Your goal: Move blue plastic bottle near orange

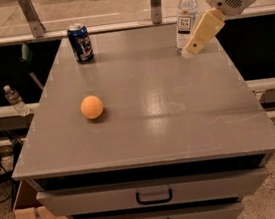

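1. Currently the step in hand is looking like the reach for the grasp: the gripper (pixel 192 46) is hanging over the far right of the table (pixel 180 126), just beside the blue plastic bottle (pixel 186 17), with its tip still well above the table top.
2. The gripper is set wide. The bottle is not looking gripped yet.
3. The bottle is standing upright at the far right corner, well apart from the orange (pixel 92 107), which is sitting on the left half of the table, nearer than the bottle.
4. The next move is calling for a hold around the bottle's body, then a carry leftward and nearer, ending beside the orange without nudging it, since the fruit is likely to roll.
5. The soda can (pixel 80 42) is standing at the far left, probably clear of that path.
6. The bottle is showing see-through plastic, a white cap and a white label with dark lettering. Being tall and slim, it is likely to tip if pushed.
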